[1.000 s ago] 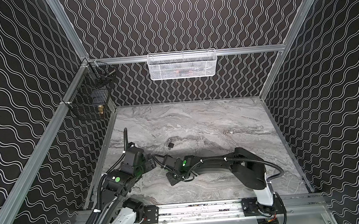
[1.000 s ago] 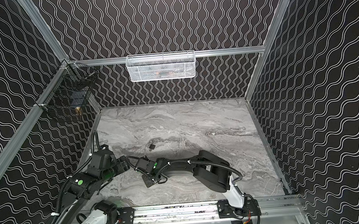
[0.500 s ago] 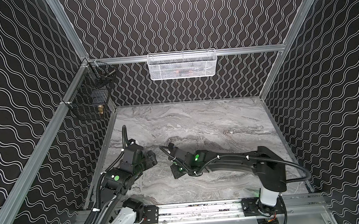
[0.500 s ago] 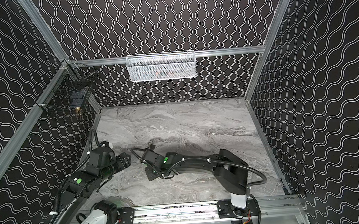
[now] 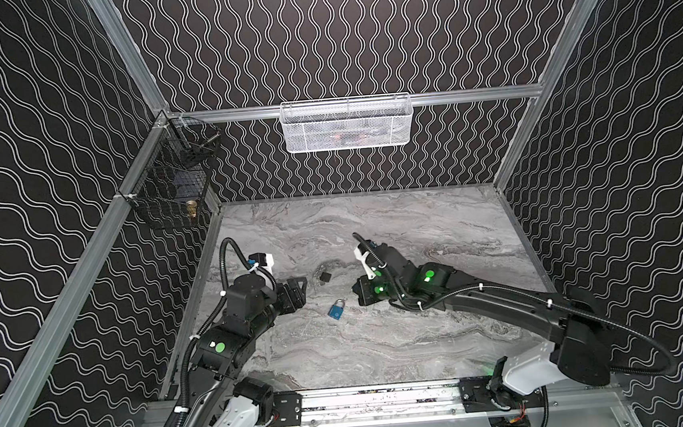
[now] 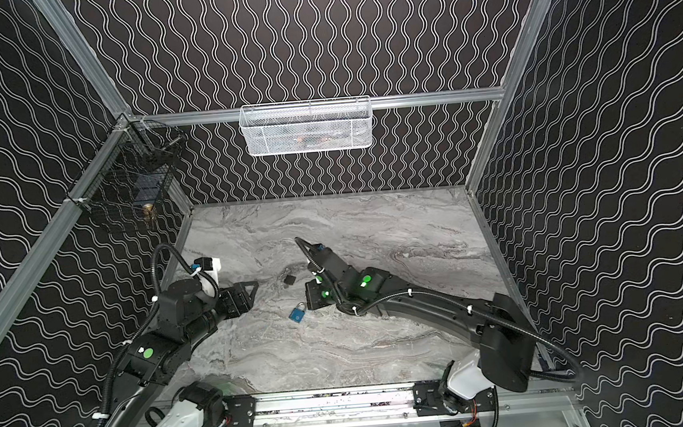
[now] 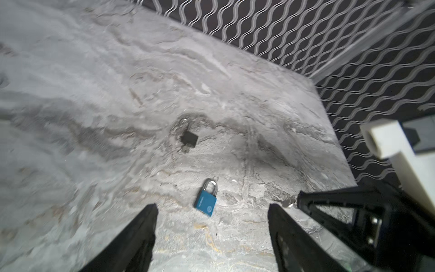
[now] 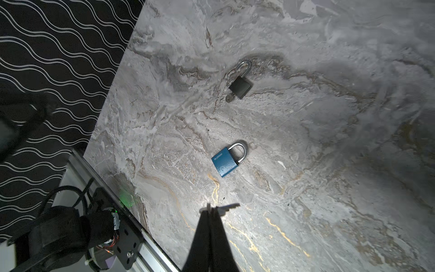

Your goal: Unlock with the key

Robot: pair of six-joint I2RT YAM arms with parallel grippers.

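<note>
One black padlock [image 5: 325,276] lies behind the blue padlock [image 5: 337,310].

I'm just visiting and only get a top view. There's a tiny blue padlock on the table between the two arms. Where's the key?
Observer: The right wrist view shows it. The right gripper is shut on a silver key, with the blade sticking out sideways.
Operator: And the dark speck beyond the blue padlock?
Observer: That's a black padlock lying flat, with what looks like a second key in its base.
Operator: Is the blue one locked?
Observer: Up close, the blue padlock has both shackle legs seated in its body, so it looks shut.
</note>
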